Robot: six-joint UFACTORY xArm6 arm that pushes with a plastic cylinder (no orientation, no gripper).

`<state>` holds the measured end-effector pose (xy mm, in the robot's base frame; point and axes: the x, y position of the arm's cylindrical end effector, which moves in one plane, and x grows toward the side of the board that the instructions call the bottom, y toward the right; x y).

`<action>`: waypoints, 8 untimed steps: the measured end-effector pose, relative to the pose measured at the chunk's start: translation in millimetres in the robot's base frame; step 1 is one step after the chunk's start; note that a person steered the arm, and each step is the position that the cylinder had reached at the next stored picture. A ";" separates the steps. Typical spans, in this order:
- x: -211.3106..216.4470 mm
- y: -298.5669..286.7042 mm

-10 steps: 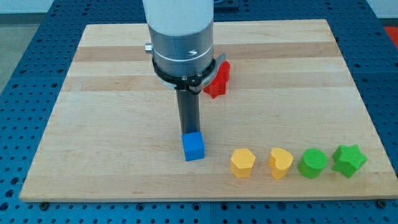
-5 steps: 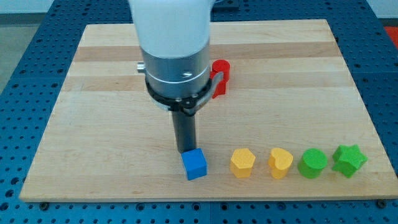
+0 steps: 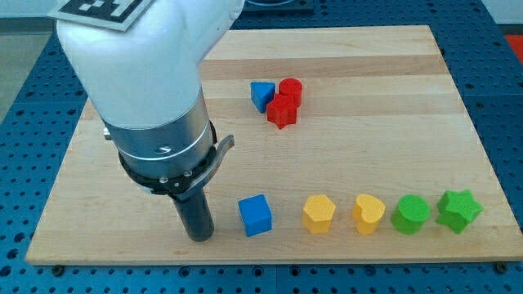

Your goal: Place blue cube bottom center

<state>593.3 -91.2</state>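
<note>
The blue cube [image 3: 255,215] sits on the wooden board [image 3: 392,139] near the view's bottom edge, just left of centre. My tip [image 3: 198,237] rests on the board to the left of the cube, with a clear gap between them. The arm's white and grey body fills the view's upper left and hides part of the board behind it.
Right of the cube runs a row: a yellow hexagon block [image 3: 319,213], a yellow heart block [image 3: 368,213], a green cylinder [image 3: 410,214] and a green star [image 3: 458,210]. Near the top centre are a blue triangular block [image 3: 261,95], a red cylinder [image 3: 290,89] and a red star block [image 3: 282,111].
My tip pushed the blue cube down toward the bottom edge, then left it and moved to its left. The arm shifted left, uncovering the blue and red blocks at top centre.
</note>
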 end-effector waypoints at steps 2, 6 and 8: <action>-10.8 5.5; -10.8 48.7; -10.8 45.7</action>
<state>582.5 -45.5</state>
